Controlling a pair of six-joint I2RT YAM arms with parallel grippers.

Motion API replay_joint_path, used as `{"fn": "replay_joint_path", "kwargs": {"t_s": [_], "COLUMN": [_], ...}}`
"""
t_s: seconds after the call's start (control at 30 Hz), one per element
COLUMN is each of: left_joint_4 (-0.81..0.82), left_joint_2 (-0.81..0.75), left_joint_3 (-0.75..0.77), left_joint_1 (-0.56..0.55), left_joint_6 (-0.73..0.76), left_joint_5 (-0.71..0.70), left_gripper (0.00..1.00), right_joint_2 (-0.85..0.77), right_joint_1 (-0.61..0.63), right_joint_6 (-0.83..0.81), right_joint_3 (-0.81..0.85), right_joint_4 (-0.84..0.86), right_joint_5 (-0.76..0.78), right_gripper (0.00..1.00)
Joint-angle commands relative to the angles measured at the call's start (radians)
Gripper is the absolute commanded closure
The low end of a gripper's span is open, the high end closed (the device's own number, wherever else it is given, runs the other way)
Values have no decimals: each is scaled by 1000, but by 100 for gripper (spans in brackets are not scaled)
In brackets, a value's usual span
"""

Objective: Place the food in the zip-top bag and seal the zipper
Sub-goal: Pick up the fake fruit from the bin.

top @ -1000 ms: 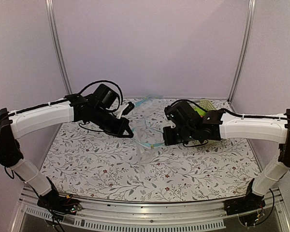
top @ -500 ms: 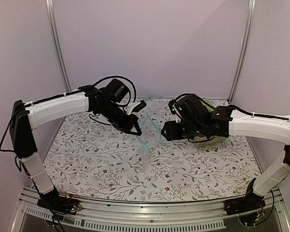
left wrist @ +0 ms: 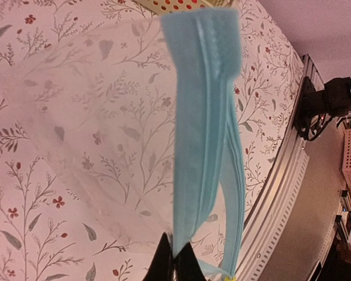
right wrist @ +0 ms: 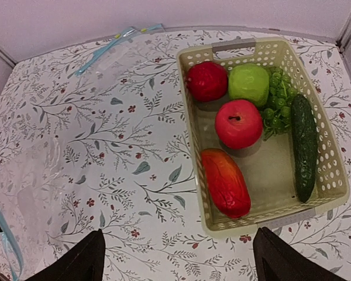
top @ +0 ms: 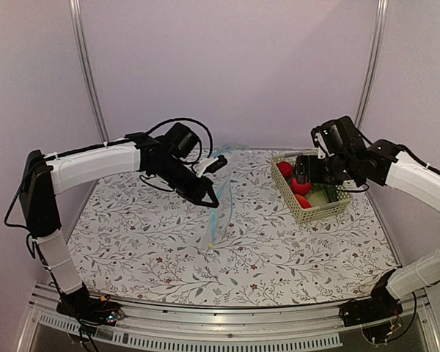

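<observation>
No longer stretched between both grippers as it was a second ago, the bag [top: 215, 220] is now dangling from the left gripper [top: 209, 196] alone, and the right gripper [top: 302, 170] is hovering well off to the side, over the basket [top: 308, 215].

In the left wrist view the left gripper [left wrist: 175, 264] is pinching tight on the zipper [left wrist: 202, 117] at one end. The blue strip is running lengthwise straight out from the fingertips, and the clear film of the bag [left wrist: 99, 117] is spreading off to their left. From above, the bag's long axis is pointing almost straight down from that gripper, with the lower end reaching toward the table [top: 154, 249]; whether it is touching I cannot tell.

The right gripper [right wrist: 178, 234] is standing wide open and holding nothing. Just ahead of it and to its right the basket [right wrist: 190, 117] is holding the food. The orange-red oval piece [right wrist: 225, 182] is lying nearest the fingers, its length pointing away from them. The round red fruit [right wrist: 238, 123] is sitting just beyond it. The cucumber [right wrist: 304, 146] is lying along the right wall, also pointing away from the gripper. Farther in are sitting a darker red fruit [right wrist: 207, 81], a green apple [right wrist: 249, 83] and grapes [right wrist: 278, 99]. Far ahead and to the left, another clear bag [right wrist: 114, 47] is lying flat on the table.
</observation>
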Motion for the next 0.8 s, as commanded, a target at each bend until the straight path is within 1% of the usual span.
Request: {"fn": "replay_joint_path", "kwargs": {"t_s": [0.0,0.13,0.33,0.37,0.4,0.47,0.67,0.77], "left_joint_4": [43,71,78,81,84,89,90,92], "left_joint_2": [-12,-22,-27,-31,-32,-38,-37,-37], "left_joint_3": [-36,-63,-78,-80,-84,-88,-90,-90], "left_joint_1": [17,17,20,21,23,25,28,32], "left_joint_6": [18,12,4,1,-1,-6,-12,-14], "left_joint_5": [29,41,44,45,46,47,50,53], "left_gripper": [100,100,100,100,100,100,100,100], "right_joint_2": [76,184,383,409,446,511,645,682], "right_joint_1": [-140,-251,-331,-343,-352,-358,-359,-359], "right_joint_6": [-51,-83,-119,-122,-125,-131,-143,-147], "right_joint_3": [20,57,157,178,199,243,320,335], "right_joint_4": [-61,-21,24,27,28,30,22,24], "right_joint_5": [-27,-82,-130,-141,-147,-130,-96,-117], "right_gripper": [11,11,8,6,3,1,1,2]}}
